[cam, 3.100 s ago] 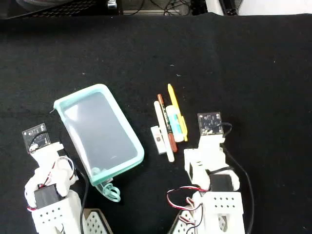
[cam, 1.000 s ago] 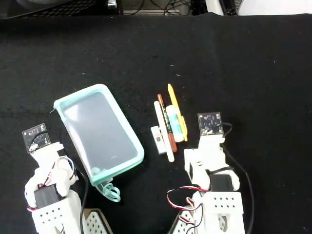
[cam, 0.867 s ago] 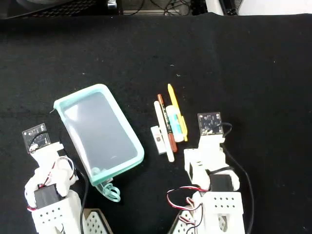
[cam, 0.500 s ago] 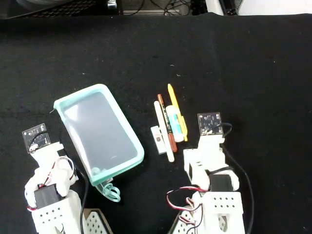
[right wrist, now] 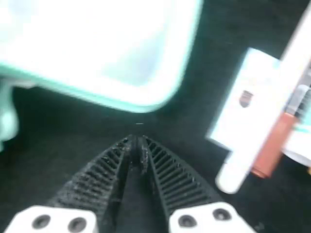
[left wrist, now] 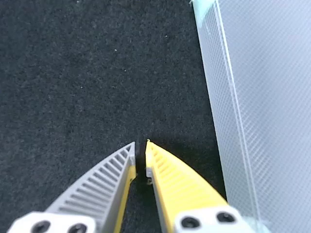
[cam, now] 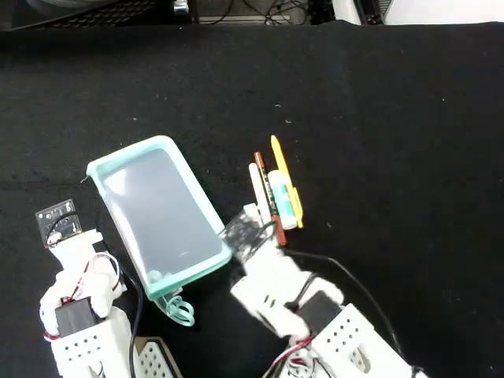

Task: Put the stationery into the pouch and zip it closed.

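Observation:
A translucent pouch (cam: 157, 213) with a teal border lies flat at the left of the black table, its teal loop (cam: 181, 311) at the near end. Right of it lie the stationery: a white pen (cam: 258, 185), a brown pen (cam: 268, 193), a yellow pen (cam: 282, 169), a glue stick (cam: 285, 203) and a white eraser (right wrist: 248, 109). My right gripper (right wrist: 136, 141) is shut and empty, low over the gap between the pouch's near corner (right wrist: 146, 92) and the eraser. My left gripper (left wrist: 141, 145) is slightly open and empty, just beside the pouch's long edge (left wrist: 218, 97).
Black cloth covers the whole table (cam: 394, 118). The right arm (cam: 291, 299) slants from the near edge toward the pouch. The left arm's base (cam: 75, 315) stands at the near left. Cables and equipment (cam: 236, 9) lie beyond the far edge.
The right arm has swung left, from beside the pens to the gap between pouch and stationery. The left arm, pouch and stationery have not moved.

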Tool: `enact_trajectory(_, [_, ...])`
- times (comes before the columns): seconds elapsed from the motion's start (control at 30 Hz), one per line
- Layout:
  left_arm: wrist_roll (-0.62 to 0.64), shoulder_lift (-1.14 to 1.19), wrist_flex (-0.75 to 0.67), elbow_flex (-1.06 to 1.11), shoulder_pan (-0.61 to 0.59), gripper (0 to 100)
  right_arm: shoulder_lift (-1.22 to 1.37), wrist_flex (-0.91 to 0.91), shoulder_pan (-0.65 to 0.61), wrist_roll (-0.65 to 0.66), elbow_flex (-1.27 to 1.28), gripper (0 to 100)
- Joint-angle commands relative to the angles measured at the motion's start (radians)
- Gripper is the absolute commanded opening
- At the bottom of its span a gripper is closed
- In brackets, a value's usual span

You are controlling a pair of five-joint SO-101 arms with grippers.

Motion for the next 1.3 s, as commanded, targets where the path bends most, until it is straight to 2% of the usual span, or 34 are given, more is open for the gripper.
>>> enact_trajectory(0.0, [0.008, -0.009, 0.003, 0.016, -0.007, 6, -0.005, -0.009, -0.089, -0.002, -0.004, 1.5])
enact_trajectory(0.1, [0.008, -0.009, 0.003, 0.016, -0.007, 6, -0.005, -0.037, -0.123, -0.002, 0.001, 1.8])
enact_trajectory(0.27, [0.009, -0.009, 0.003, 0.016, 0.001, 6, -0.005, -0.196, -0.143, -0.009, 0.016, 1.9])
enact_trajectory(0.4, [0.009, -0.009, 0.003, 0.016, 0.018, 6, -0.005, -0.226, -0.265, -0.018, 0.016, 1.9])
enact_trajectory(0.5, [0.008, -0.009, 0.003, 0.016, 0.01, 6, -0.005, -0.226, -0.365, -0.118, 0.016, 2.6])
enact_trajectory(0.57, [0.005, -0.009, 0.003, 0.016, -0.031, 6, -0.005, -0.227, -0.42, -0.193, 0.015, 8.1])
enact_trajectory(0.7, [0.005, -0.009, 0.003, 0.015, -0.266, 6, -0.005, -0.227, -0.465, -0.325, 0.015, 28.3])
enact_trajectory(0.77, [0.006, -0.011, 0.003, 0.016, -0.32, 6, -0.005, -0.23, -0.465, -0.348, 0.013, 34.5])
enact_trajectory(0.83, [0.006, -0.011, -0.002, 0.016, -0.318, 6, 0.002, -0.235, -0.465, -0.356, 0.012, 33.8])
enact_trajectory(0.97, [0.011, -0.011, -0.005, 0.016, -0.32, 6, -0.005, -0.235, -0.47, -0.356, 0.008, 25.5])
enact_trajectory(1.03, [0.011, -0.011, -0.015, 0.016, -0.32, 6, 0.004, -0.25, -0.512, -0.356, 0.005, 22.3])
enact_trajectory(1.13, [0.011, -0.009, -0.083, 0.016, -0.331, 6, 0.004, -0.296, -0.571, -0.358, 0.013, 22.0])
enact_trajectory(1.27, [0.011, -0.009, -0.081, 0.016, -0.348, 6, 0.005, -0.301, -0.571, -0.358, 0.013, 21.8])
